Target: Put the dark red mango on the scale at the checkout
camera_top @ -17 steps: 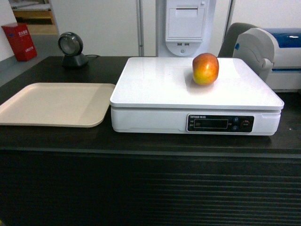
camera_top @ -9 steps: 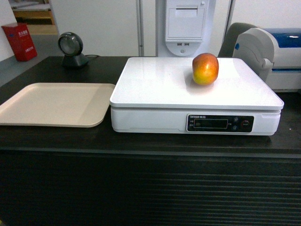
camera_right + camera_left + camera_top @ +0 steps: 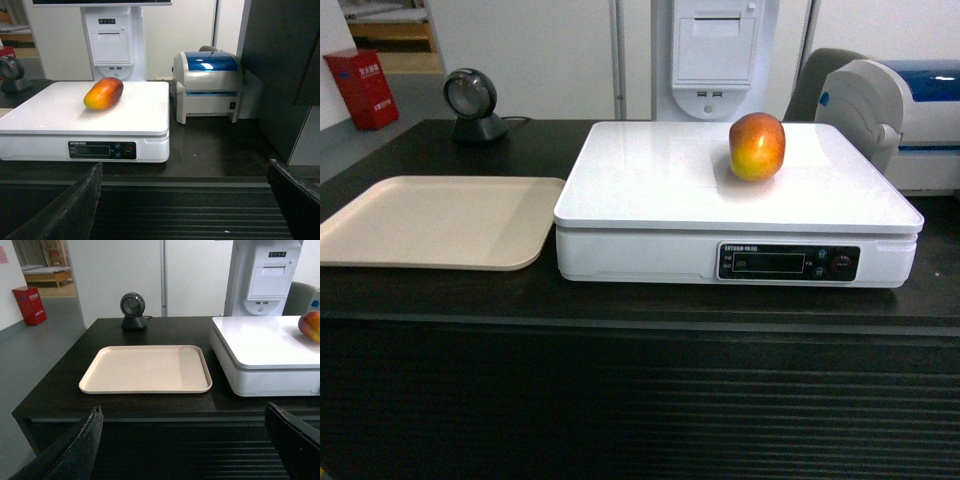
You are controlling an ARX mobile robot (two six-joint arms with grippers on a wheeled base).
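Note:
The dark red mango (image 3: 757, 146) lies on the white scale (image 3: 660, 190), toward its back right; it also shows in the right wrist view (image 3: 103, 93) and at the edge of the left wrist view (image 3: 311, 325). The scale (image 3: 60, 112) stands on the black-topped checkout (image 3: 620, 300). Neither gripper appears in the head view. My left gripper (image 3: 185, 440) is open and empty, held back in front of the counter's ribbed panel. My right gripper (image 3: 185, 200) is open and empty too, low before the counter edge, apart from the scale (image 3: 265, 347).
A beige tray (image 3: 435, 220) lies left of the scale. A round black scanner (image 3: 472, 102) stands at the back left. A white and blue label printer (image 3: 207, 85) sits right of the scale, a receipt terminal (image 3: 713, 55) behind it. A red box (image 3: 362, 88) is on the floor far left.

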